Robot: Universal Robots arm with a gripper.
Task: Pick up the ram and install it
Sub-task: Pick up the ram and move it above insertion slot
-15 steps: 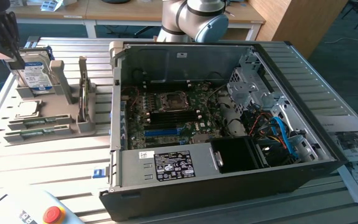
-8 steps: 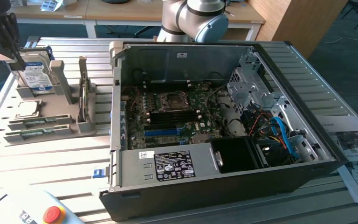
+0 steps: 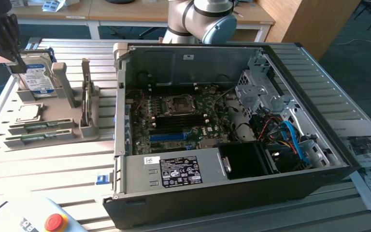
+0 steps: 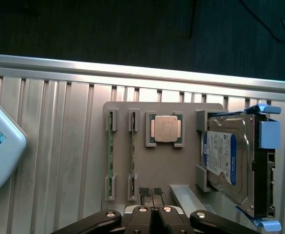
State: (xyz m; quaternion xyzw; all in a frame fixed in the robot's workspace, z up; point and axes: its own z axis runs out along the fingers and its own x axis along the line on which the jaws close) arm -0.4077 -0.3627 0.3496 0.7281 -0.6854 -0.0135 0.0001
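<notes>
gripper (image 4: 150, 193) is closed, pads together, nothing in it. it hangs above the grey parts holder (image 4: 181, 165), tips just beside the end of the inner ram stick (image 4: 132, 151). the outer ram stick (image 4: 110, 151) sits parallel in the next slot. both are on edge in their end clips, neither picked. the cpu (image 4: 165, 129) is just beside the inner stick, and the hard drive (image 4: 227, 161) stands at the holder's other end. the open pc case (image 3: 237, 193) with the motherboard (image 3: 185, 121) is on the exterior view's right of the holder.

risks as i read them:
- jaws shut: going down like this would land the tips on the stick's top edge or the holder, not straddle it.
- sticks are close together: an opened finger could clip the neighbour or wedge in the gap.
- thin board on edge: an off-centre grip could let it pivot and meet the slot skewed.
- cpu next door: a stray finger could knock it from its pocket.
- cables (image 3: 289, 135) and the drive cage (image 3: 260, 92) crowd the board: a tilted stick could snag.
</notes>
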